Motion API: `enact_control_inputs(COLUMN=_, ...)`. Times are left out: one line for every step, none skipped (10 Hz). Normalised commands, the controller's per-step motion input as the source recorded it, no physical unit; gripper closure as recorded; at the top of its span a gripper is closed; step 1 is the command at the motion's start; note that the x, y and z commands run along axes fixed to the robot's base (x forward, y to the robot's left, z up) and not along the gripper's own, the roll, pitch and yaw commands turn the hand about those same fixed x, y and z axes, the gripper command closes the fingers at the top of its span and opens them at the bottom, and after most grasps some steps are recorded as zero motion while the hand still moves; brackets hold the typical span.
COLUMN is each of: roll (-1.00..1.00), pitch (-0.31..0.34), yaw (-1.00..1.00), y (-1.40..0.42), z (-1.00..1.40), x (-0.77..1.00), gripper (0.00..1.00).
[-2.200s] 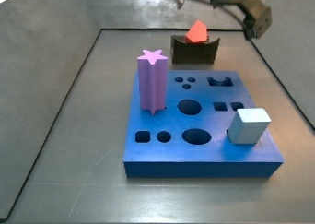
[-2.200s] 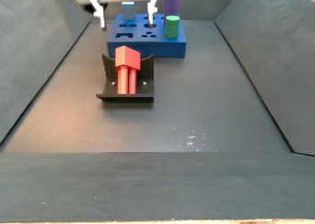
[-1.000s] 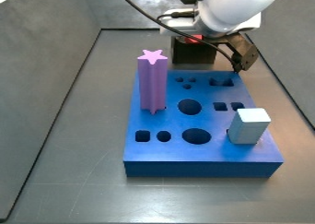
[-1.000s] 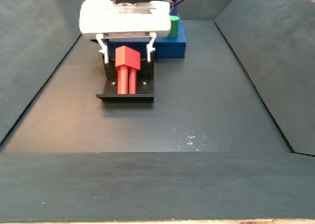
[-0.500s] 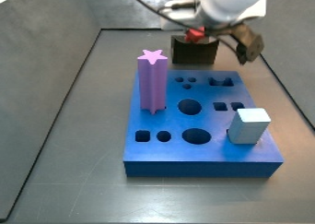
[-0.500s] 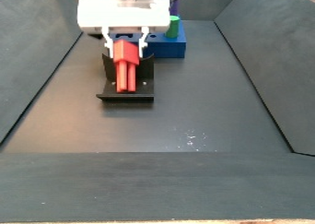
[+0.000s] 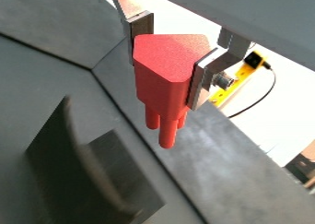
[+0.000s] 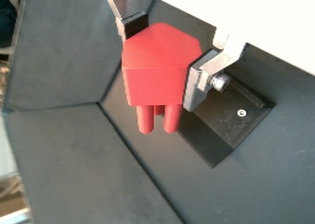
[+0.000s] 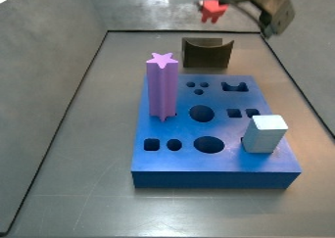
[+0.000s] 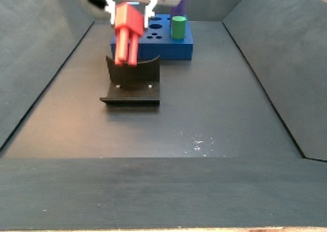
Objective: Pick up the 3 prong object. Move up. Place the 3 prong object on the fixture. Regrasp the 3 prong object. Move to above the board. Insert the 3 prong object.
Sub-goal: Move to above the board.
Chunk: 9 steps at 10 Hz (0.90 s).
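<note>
The 3 prong object is a red-orange block with short prongs hanging from its underside. My gripper is shut on its flat sides, and both wrist views show the silver fingers pressed against it. In both side views the 3 prong object hangs in the air above the fixture, whose curved top is empty. The blue board with its many holes lies just in front of the fixture.
A tall purple star-topped post and a pale grey cube stand on the board. A green cylinder stands at one of its corners. Dark sloping walls enclose the floor on both sides.
My gripper came down onto the red piece on the fixture, closed on it and has since risen. The fixture is now bare.
</note>
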Motion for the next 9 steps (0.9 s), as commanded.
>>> enact_control_inputs(roll=-0.12, pitch=0.005, yaw=-0.26, y=-0.03, z=1.0, x=-0.11, gripper=1.0)
enact_control_inputs(roll=-0.12, pitch=0.058, yaw=-0.24, y=-0.02, z=1.0, x=-0.11, gripper=1.0)
enact_control_inputs(roll=-0.13, pitch=0.096, yaw=-0.2, y=-0.01, z=1.0, x=-0.11, gripper=1.0)
enact_control_inputs(roll=-0.12, pitch=0.13, yaw=-0.14, y=-0.01, z=1.0, x=-0.11, gripper=1.0)
enact_control_inputs(roll=-0.11, pitch=0.144, yaw=-0.09, y=0.0, z=1.0, x=-0.11, gripper=1.0)
enact_control_inputs(roll=-0.09, pitch=0.153, yaw=-0.04, y=0.0, z=0.88, x=-0.09, gripper=1.0)
enact_control_inputs(roll=-0.07, pitch=0.157, yaw=0.0, y=0.0, z=0.7, x=-0.07, gripper=1.0)
enact_control_inputs(roll=-0.06, pitch=0.158, yaw=0.02, y=0.0, z=0.58, x=-0.06, gripper=1.0)
enact_control_inputs(roll=-0.03, pitch=0.153, yaw=0.06, y=-0.01, z=0.28, x=-0.02, gripper=1.0)
